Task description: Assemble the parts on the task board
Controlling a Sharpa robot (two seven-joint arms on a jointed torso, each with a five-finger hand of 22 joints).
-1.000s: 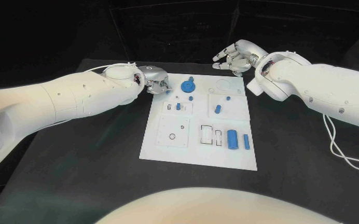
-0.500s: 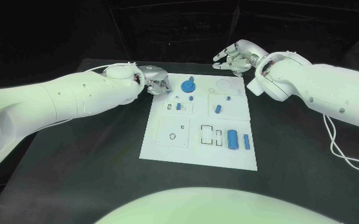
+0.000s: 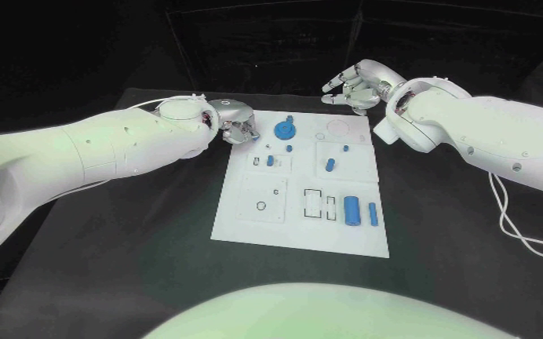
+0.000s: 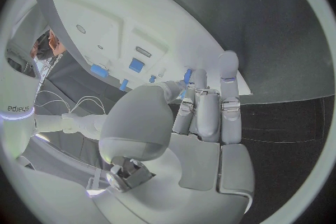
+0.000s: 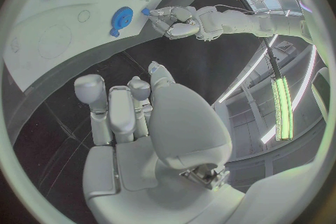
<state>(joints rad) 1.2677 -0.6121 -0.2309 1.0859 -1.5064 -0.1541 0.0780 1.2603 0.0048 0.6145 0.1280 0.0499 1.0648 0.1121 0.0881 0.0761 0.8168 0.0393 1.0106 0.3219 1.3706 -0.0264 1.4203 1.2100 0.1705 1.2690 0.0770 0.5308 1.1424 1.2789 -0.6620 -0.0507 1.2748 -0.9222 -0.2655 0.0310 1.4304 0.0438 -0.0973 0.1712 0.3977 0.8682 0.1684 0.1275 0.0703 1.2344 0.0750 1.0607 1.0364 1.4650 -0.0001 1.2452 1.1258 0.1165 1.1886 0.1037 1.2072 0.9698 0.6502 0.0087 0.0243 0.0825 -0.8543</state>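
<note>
Task board white and rectangular with outlined recesses, blue parts scattered on it, left hand fingers curled with a small blue part at the thumb and fingertips, right hand empty, fingers loosely spread.

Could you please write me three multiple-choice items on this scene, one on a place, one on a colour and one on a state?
1. Where is the left hand?
A. at the task board's far left corner
B. on the board's near edge
C. off the table

2. What colour is the round part beside that hand?
A. red
B. blue
C. yellow

3. What is the right hand doing?
A. gripping a part
B. pressing the board
C. holding nothing

Answers: 1 A, seen in the head view; 2 B, plainly blue; 3 C, its fingers hang off the board.
</note>
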